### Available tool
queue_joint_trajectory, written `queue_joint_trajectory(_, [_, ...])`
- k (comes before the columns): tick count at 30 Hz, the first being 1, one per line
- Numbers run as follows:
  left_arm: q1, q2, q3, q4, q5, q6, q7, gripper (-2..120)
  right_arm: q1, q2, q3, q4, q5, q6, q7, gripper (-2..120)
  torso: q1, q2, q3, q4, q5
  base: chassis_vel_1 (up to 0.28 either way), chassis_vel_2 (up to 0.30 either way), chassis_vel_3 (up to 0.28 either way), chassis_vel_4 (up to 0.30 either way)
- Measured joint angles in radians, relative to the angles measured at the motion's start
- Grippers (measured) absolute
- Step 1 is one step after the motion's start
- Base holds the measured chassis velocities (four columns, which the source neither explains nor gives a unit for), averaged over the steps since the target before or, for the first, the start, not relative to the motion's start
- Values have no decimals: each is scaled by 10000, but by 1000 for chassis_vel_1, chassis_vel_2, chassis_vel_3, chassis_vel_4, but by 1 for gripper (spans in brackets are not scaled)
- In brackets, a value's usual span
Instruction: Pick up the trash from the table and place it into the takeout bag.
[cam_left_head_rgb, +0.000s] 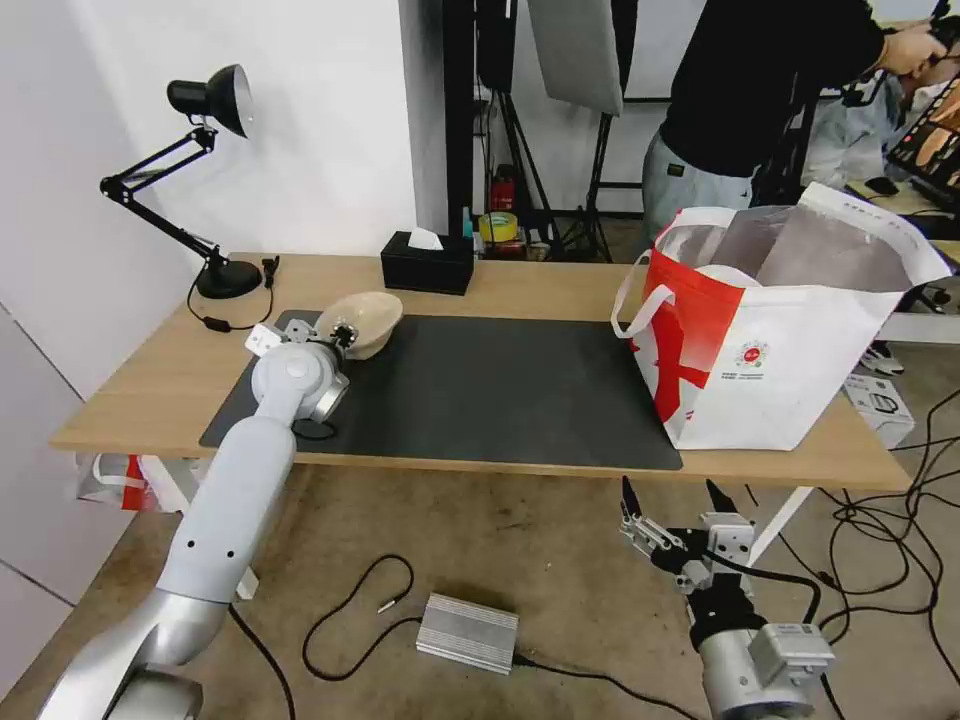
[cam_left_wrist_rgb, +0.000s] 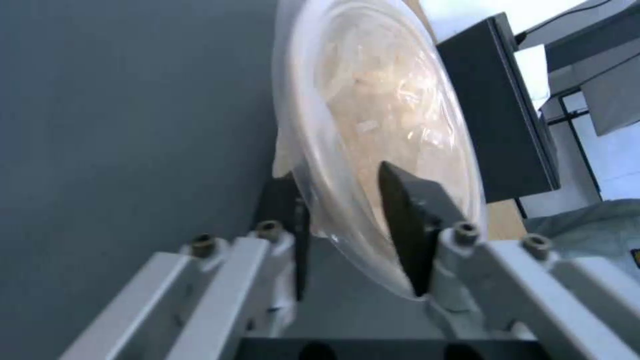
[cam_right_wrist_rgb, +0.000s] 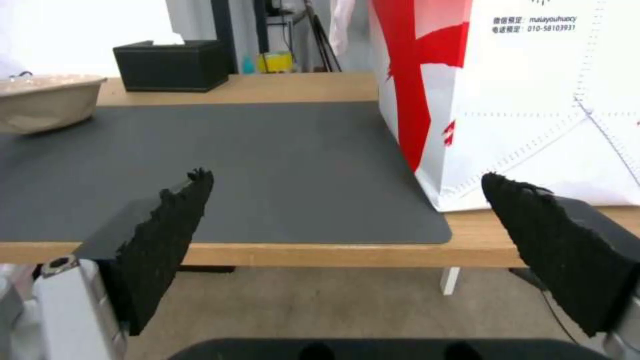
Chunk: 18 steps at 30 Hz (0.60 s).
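left gripper closes around the rim of the paper bowl

the beige paper bowl (cam_left_head_rgb: 367, 322) sits tilted at the far left corner of the dark grey mat (cam_left_head_rgb: 480, 390), its open side tipped toward the back of the table (cam_left_head_rgb: 560, 285). the left gripper (cam_left_head_rgb: 338, 335) is closing around the near rim. in the left wrist view the bowl (cam_left_wrist_rgb: 373, 125) stands nearly on edge, and the two black fingers (cam_left_wrist_rgb: 400, 220) straddle the rim, one inside the bowl and one outside, with a gap still between them. whether the bowl's bottom is touching the mat or just off it cannot be told.

beyond the gripper, at the back edge of the table, stands a black tissue box (cam_left_head_rgb: 427, 262). to the gripper's left, off the mat, is a black desk lamp (cam_left_head_rgb: 205, 180) with its base on the wood. well to the gripper's right, across the bare mat, the big red-and-white takeout bag (cam_left_head_rgb: 780, 330) stands upright on the right end of the table, its mouth open, silver lining showing and something white inside.

the right gripper (cam_left_head_rgb: 680, 515) hangs below and in front of the table edge, near the bag's end, fingers spread wide with nothing between them. from the right wrist view its fingers (cam_right_wrist_rgb: 167, 240) frame the mat, the bag (cam_right_wrist_rgb: 520, 100) and, far off, the bowl (cam_right_wrist_rgb: 47, 102).
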Motion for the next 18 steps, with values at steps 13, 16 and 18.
queue_joint_trajectory(13, [-24,106,59,-343,-56,-18,-14,0,0,0,0,0,0,0,0,100,0,0,1,1,0,0,0,0,0])
queue_joint_trajectory(16, [-180,122,160,-444,-147,-18,-37,0,0,0,0,0,0,0,0,100,0,0,1,1,-1,0,0,0,0])
queue_joint_trajectory(18, [-448,140,330,-501,-278,-20,-64,0,0,0,0,0,0,0,0,100,0,0,0,-1,0,0,0,0,0])
